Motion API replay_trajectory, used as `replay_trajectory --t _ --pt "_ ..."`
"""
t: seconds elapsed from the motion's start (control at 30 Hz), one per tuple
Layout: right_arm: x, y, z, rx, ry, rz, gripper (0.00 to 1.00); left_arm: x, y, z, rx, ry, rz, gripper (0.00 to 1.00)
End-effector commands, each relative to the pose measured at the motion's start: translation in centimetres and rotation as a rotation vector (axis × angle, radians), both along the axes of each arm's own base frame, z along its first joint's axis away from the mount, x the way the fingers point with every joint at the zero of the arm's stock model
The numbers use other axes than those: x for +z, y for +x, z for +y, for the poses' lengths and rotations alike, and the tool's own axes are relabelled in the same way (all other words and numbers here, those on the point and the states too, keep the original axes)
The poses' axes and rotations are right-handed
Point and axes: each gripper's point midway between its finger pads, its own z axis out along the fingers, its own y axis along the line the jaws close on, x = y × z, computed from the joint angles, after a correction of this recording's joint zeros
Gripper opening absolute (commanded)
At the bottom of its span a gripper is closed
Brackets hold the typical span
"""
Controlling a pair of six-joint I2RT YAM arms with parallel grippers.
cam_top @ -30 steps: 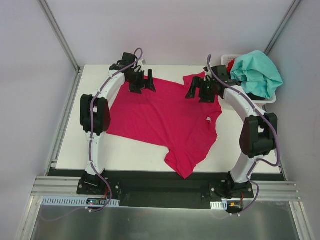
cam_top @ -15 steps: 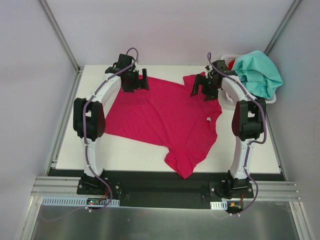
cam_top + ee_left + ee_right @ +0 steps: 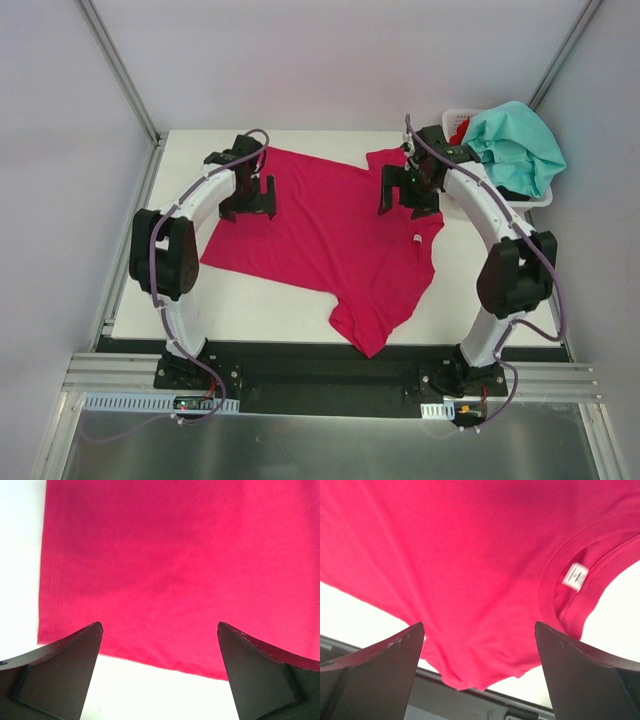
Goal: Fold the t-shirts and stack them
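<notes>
The large magenta-pink t-shirt (image 3: pixel 330 235) lies spread flat on the white table, its small white label (image 3: pixel 415 238) near the right edge. My left gripper (image 3: pixel 250 201) is open and empty over the shirt's left part; its wrist view shows the shirt's hem and corner (image 3: pixel 165 575) between the fingers. My right gripper (image 3: pixel 410 195) is open and empty over the shirt's upper right; its wrist view shows a sleeve (image 3: pixel 470 670) and the collar with the label (image 3: pixel 576 576). A teal-mint shirt (image 3: pixel 515 145) and a red one (image 3: pixel 462 130) are piled in the basket.
A white plastic basket (image 3: pixel 530 200) stands at the table's back right corner, close to my right arm. Bare white table (image 3: pixel 250 305) shows in front of the shirt and along its left side. Grey walls and metal posts enclose the table.
My left gripper has moved from the shirt's back edge forward and left over the shirt's left part. My right gripper has moved slightly forward. The shirt lies as it did before.
</notes>
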Motion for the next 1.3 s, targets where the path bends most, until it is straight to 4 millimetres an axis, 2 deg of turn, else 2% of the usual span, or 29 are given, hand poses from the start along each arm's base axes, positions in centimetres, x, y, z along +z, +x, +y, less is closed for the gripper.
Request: replay_trajectory --t 0.0,0.03,0.07,0.13,0.17,0.23,0.37,0.63,0.73,0.97,1.1,1.27 --pt "1.1 -5.2 0.9 0.053 0.019 0.042 0.96 1.8 -3.7 2.5 0.088 0.111 0.003 0.99" --pt "1.3 -6.0 1.1 0.059 0.039 0.042 0.96 1.8 -4.1 2.9 0.102 0.135 -0.002 0.99" --pt "2.2 -6.8 1.4 0.072 0.071 0.019 0.96 1.9 -4.8 3.9 0.130 0.182 -0.014 0.99" --pt "2.3 -8.3 1.7 0.094 0.101 0.015 0.96 2.0 -4.7 4.5 0.207 0.195 -0.058 0.99" --pt "3.4 -8.9 1.7 0.076 0.122 -0.007 0.96 1.8 -5.3 4.8 0.221 0.194 -0.068 0.99" --pt "4.0 -9.7 1.7 0.084 0.144 -0.008 0.96 2.1 -4.6 4.9 0.275 0.168 -0.134 0.99" --pt "5.8 -11.0 1.2 0.096 0.144 -0.040 0.96 0.1 -5.3 5.3 0.346 0.123 -0.130 0.99" --pt "8.6 -13.8 1.6 0.137 0.228 -0.078 0.96 -3.5 -5.6 4.3 0.386 0.019 -0.087 0.99" --pt "9.3 -14.8 1.3 0.141 0.238 -0.094 0.96 -4.6 -6.0 4.2 0.405 0.003 -0.077 0.99" --pt "9.9 -16.9 0.9 0.152 0.257 -0.093 0.96 -5.4 -6.5 4.0 0.423 -0.025 -0.079 0.99" --pt "10.0 -17.7 0.9 0.159 0.271 -0.090 0.96 -5.5 -6.9 4.0 0.428 -0.039 -0.091 0.99" --pt "10.0 -18.2 1.0 0.167 0.288 -0.081 0.96 -6.9 -8.0 3.6 0.427 -0.058 -0.041 0.99"
